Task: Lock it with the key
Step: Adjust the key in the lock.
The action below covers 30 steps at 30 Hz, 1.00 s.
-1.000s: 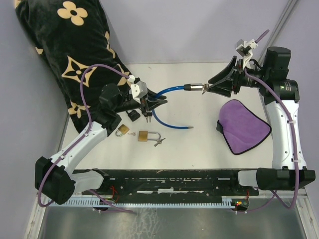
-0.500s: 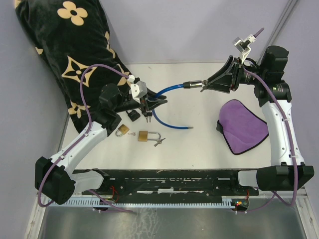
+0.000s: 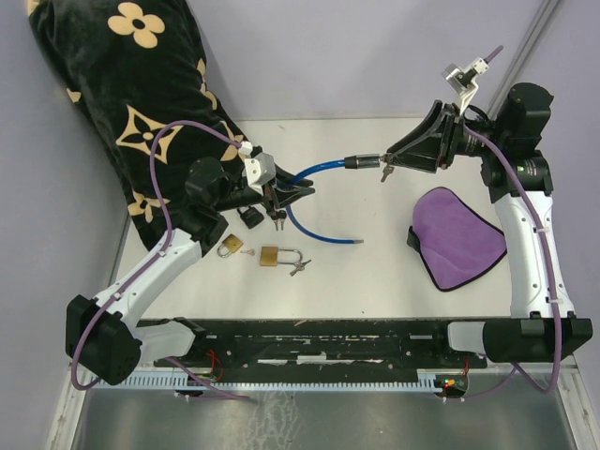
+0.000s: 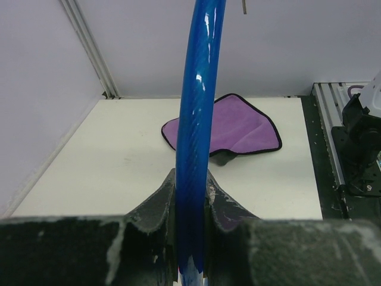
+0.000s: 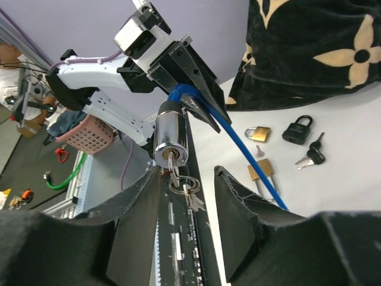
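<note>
Left pincer [image 3: 298, 192] is clamped shut on the blue cable [image 3: 323, 168], whose loose end rests on the bench [image 3: 375, 272]. Right pincer [image 5: 186, 171] is partly open and closing at 3 o'clock of the lock cylinder [image 5: 171, 140], its fingers on either side of the key [image 5: 172, 162] seated in the cylinder's end, gripping nothing. A brass padlock [image 3: 270, 256] lies at 7 o'clock of the left pincer.

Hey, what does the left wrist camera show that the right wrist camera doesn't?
Only the left wrist view shows the purple cloth. Only the right wrist view shows the lock cylinder with the key in its face, the black padlock, the brass padlock next to it, and the black patterned fabric. Both show the blue cable clamped in the left gripper.
</note>
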Motion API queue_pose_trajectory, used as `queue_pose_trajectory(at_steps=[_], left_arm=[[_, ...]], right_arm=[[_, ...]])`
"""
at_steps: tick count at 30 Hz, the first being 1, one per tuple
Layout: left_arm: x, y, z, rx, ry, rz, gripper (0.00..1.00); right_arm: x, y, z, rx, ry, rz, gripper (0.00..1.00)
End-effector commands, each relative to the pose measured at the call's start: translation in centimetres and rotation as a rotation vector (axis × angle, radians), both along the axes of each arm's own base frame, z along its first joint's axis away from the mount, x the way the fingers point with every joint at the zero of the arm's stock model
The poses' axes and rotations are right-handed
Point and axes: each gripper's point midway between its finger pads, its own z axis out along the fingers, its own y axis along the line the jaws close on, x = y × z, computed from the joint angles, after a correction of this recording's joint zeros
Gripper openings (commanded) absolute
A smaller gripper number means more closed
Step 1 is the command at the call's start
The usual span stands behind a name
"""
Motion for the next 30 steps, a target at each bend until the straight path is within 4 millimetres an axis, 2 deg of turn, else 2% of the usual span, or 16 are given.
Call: queue_pose_trajectory(at_steps=[1,7,11,14,15,18,20,22,26,28,30], left_arm=[[-1.2,0.3,3.5,-0.071,-0.090,-0.029,0.03],[-1.1,0.3,3.4,-0.068,-0.090,-0.027,0.03],[-0.9,0.3,3.3,-0.061,-0.093,-0.020,0.03],[-0.8,0.4,3.2,-0.058,-0.092,-0.015,0.03],[-0.8,0.3,3.2,-0.058,-0.092,-0.015,0.03],[-0.9,0.3,3.3,-0.061,-0.088,-0.021,0.03],[-0.9,0.3,3.4,-0.065,-0.084,-0.023,0.03],[-1.1,0.3,3.4,-0.070,-0.075,-0.024,0.03],[-1.2,0.6,4.4,-0.103,-0.055,-0.019,0.03],[-1.1,0.9,5.5,-0.148,-0.010,-0.017,0.03],[-0.4,1.5,7.5,-0.210,0.064,0.000,0.03]], right_arm=[[-0.7,0.7,1.8,0.010,-0.021,0.008,0.43],[-0.7,0.8,1.5,0.020,0.064,0.019,0.14],[-0.6,0.8,1.3,0.033,0.179,0.031,0.06],[-0.7,0.9,1.2,0.040,0.247,0.044,0.05],[-0.9,0.9,1.3,0.039,0.242,0.049,0.07],[-1.3,0.9,1.9,0.039,0.207,0.054,0.42],[-1.4,0.7,2.6,0.040,0.168,0.049,0.58],[-0.9,0.2,3.3,0.043,0.147,0.028,0.66],[1.2,-2.0,4.5,0.048,0.087,-0.068,0.74],[2.2,-3.6,4.7,0.045,0.040,-0.122,0.77],[3.1,-5.2,4.3,0.033,-0.002,-0.164,0.78]])
